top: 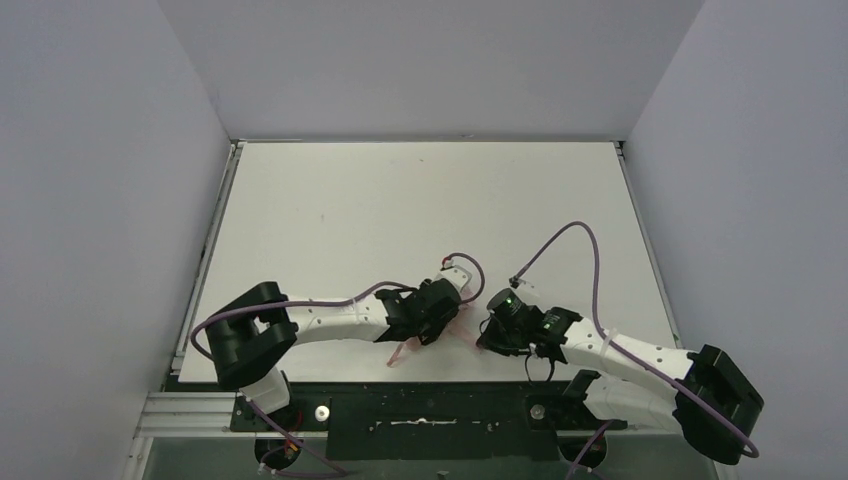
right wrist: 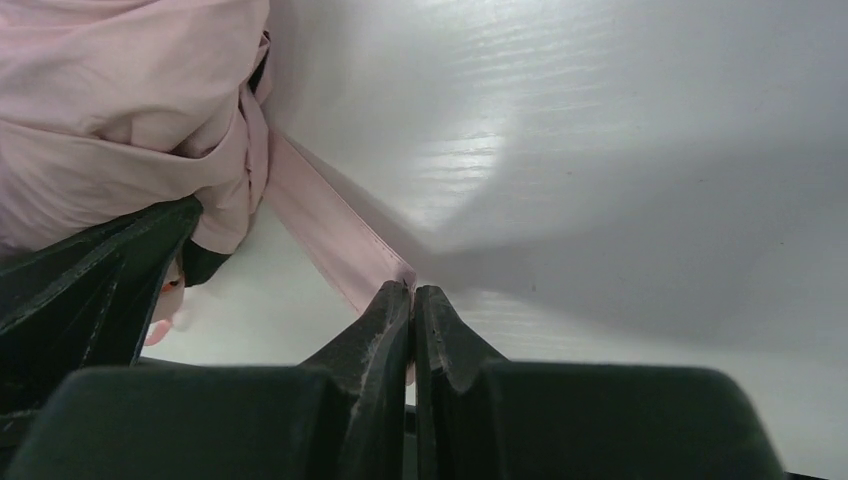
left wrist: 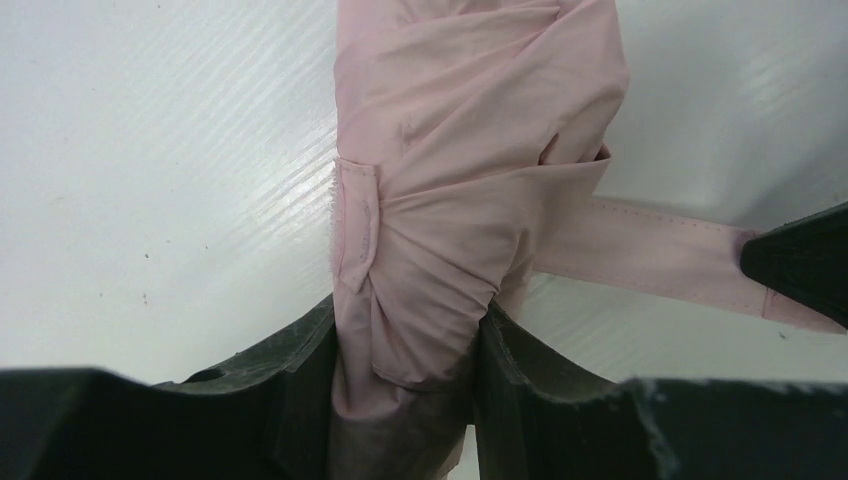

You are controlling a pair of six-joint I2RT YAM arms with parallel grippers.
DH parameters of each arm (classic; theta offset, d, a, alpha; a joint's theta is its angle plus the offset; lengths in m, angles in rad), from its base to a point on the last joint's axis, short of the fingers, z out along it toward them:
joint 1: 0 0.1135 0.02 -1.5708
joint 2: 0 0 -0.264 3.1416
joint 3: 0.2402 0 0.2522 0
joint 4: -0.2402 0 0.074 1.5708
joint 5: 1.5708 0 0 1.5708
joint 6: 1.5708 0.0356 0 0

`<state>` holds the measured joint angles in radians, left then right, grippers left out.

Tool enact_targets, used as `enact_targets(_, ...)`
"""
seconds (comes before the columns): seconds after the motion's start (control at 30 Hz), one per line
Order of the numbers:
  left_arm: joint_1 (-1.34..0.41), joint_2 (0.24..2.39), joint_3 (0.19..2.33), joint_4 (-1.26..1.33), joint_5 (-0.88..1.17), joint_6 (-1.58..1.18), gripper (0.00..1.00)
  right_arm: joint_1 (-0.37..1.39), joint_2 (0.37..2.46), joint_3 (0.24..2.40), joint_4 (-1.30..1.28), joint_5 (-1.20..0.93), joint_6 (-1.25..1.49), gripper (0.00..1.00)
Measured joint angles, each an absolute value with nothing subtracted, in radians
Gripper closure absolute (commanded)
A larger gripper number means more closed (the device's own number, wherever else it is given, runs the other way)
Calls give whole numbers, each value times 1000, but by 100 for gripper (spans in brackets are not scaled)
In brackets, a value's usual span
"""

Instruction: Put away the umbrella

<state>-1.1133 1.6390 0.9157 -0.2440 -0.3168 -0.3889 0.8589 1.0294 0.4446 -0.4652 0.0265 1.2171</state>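
Observation:
The umbrella (left wrist: pixel 450 200) is a folded bundle of pale pink fabric lying on the white table near its front edge. My left gripper (left wrist: pixel 410 320) is shut on the bundle, one dark finger pressed against each side. In the top view only pink scraps of the umbrella (top: pixel 402 350) show beside the left gripper (top: pixel 435 312). The pink strap (right wrist: pixel 320 225) runs taut from the bundle (right wrist: pixel 110 120) to my right gripper (right wrist: pixel 412 290), which is shut on its end. The right gripper (top: pixel 492 335) sits just right of the left one. The shaft and handle are hidden.
The white table (top: pixel 420 210) stretches away from both arms, enclosed by grey walls on three sides. A metal rail (top: pixel 210 250) runs along its left edge. Purple cables (top: pixel 585 240) loop above both wrists.

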Motion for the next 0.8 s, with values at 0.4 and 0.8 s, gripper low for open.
enact_targets(0.4, -1216, 1692, 901, -170, -539, -300, 100, 850, 995, 449, -664, 21, 1135, 47)
enact_targets(0.8, -1219, 1630, 796, -52, -534, -76, 100, 422, 950, 693, -645, 129, 760, 25)
